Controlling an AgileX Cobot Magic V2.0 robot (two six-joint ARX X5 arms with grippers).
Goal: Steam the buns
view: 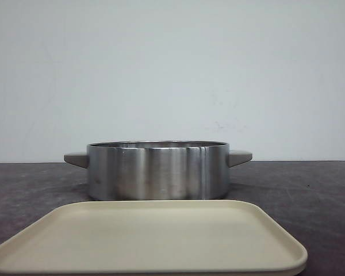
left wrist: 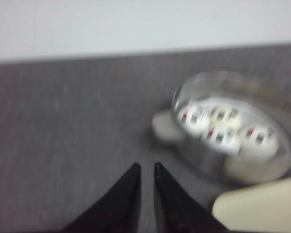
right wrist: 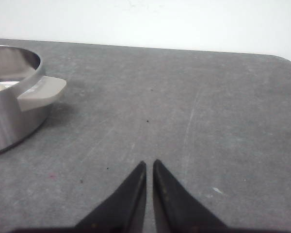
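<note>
A round steel pot with two beige side handles is seen standing on the dark grey worktop, directly behind a cream, rounded-corner tray that lies nearest the camera with nothing on it. In the front view the pot's interior is hidden by its wall. In the blurred left wrist view the four white buns are found inside the pot, packed close together, with dark face markings that cannot be made out sharply. The left pincer is held above bare worktop, beside the pot and apart from it, its black fingers nearly together with nothing between them. The right pincer is likewise almost closed and empty, over bare worktop on the pot's other side, well clear of the nearer handle.
</note>
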